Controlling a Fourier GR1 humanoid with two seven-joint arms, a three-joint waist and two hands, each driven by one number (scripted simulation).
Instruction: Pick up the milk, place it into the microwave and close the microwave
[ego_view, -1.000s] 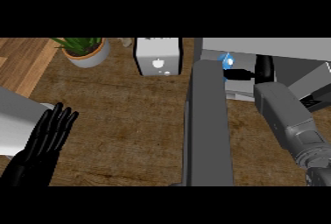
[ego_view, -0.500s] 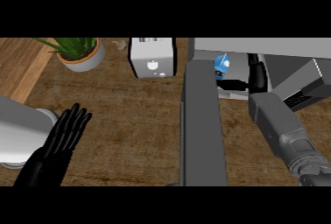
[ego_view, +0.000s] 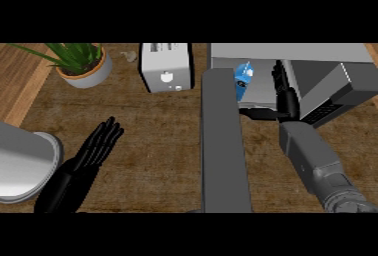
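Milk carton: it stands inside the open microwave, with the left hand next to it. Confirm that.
Not quite. The hand beside the milk carton in the open microwave is the right hand, as the head view shows. The left hand rests open over the counter.

On the worktop (ego_view: 155, 130), the potted plant (ego_view: 81, 65) stands at the far left, with the toaster (ego_view: 167, 67) to its right. Right of the toaster sits the microwave (ego_view: 325, 85), its open door (ego_view: 221, 145) reaching toward the near edge. The milk (ego_view: 244, 76) stands inside the microwave, just behind the door. The right hand (ego_view: 284, 92) lies just right of the milk; the left hand (ego_view: 100, 145) rests near left.
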